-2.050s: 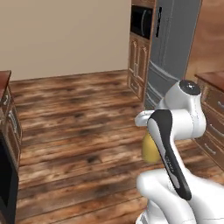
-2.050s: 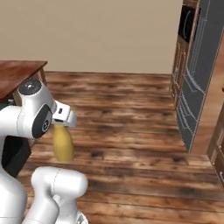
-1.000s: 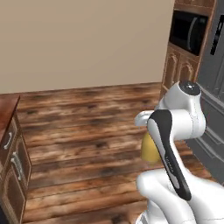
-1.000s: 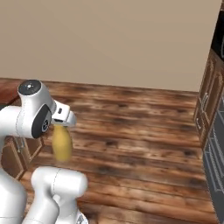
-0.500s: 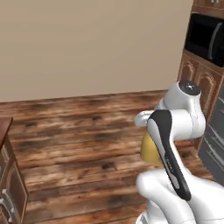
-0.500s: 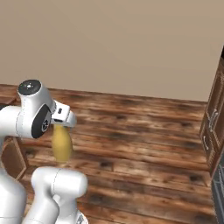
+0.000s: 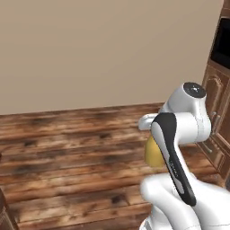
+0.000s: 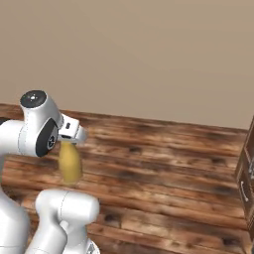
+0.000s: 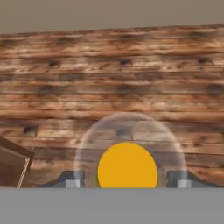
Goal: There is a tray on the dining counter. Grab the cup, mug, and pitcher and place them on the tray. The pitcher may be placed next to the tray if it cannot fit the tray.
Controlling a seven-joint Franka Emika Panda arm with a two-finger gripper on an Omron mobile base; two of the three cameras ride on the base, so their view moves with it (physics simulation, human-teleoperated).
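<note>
Even, soft light is cast over everything; no single source is seen. The beige wall (image 7: 99, 49) is lit flat, without glare. Faint sheen is carried by the plank floor (image 8: 163, 163). Edges are rendered slightly soft. Just above the claw (image 9: 127, 181), a hazy translucent halo is seen around the pitcher (image 9: 127, 165).

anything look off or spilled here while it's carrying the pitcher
Nothing stands out. The pitcher hangs upright from the gripper, jaws around it, above the plank floor, which shows no spill.
</note>
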